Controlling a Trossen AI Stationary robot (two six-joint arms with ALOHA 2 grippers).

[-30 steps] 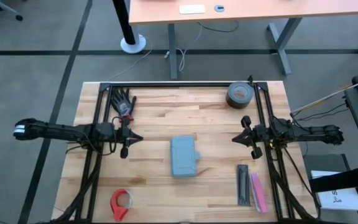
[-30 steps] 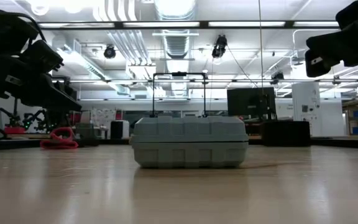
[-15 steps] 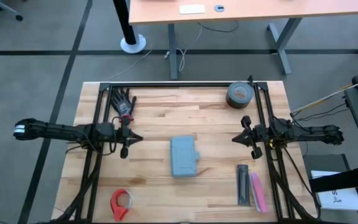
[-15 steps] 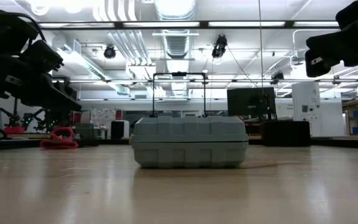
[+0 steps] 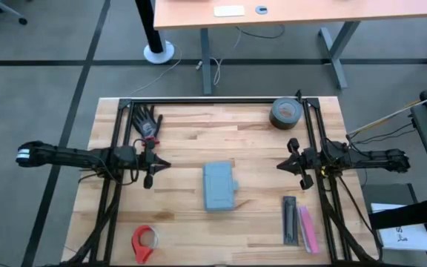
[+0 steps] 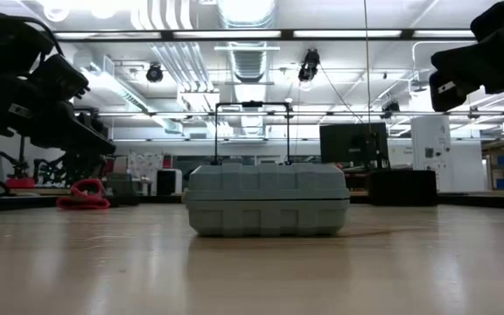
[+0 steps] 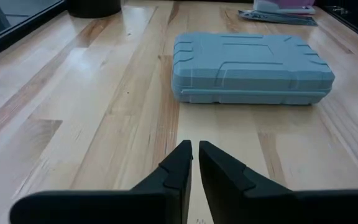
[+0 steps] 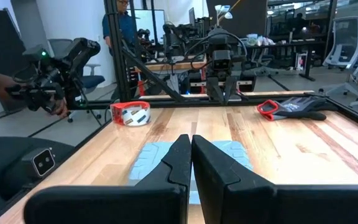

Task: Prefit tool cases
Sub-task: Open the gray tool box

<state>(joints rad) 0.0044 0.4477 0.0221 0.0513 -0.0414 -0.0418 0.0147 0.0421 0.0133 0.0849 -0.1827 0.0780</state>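
The blue-grey tool case (image 5: pixel 219 186) lies flat and closed on the wooden table's middle; it also shows in the low view (image 6: pixel 268 200), the left wrist view (image 7: pixel 250 60) and the right wrist view (image 8: pixel 151 159). My left gripper (image 5: pixel 167 165) hovers above the table, left of the case, fingers shut, pointing toward it (image 7: pixel 194 149). My right gripper (image 5: pixel 279 165) hovers right of the case and a little farther back, fingers shut (image 8: pixel 191 142). Neither touches anything.
A black glove (image 5: pixel 147 121) lies at the far left, a roll of dark tape (image 5: pixel 285 113) at the far right, a red tape dispenser (image 5: pixel 144 242) at the near left, black and pink bars (image 5: pixel 299 222) at the near right. A black frame (image 5: pixel 213 101) borders the table. A person (image 8: pixel 120 25) stands beyond.
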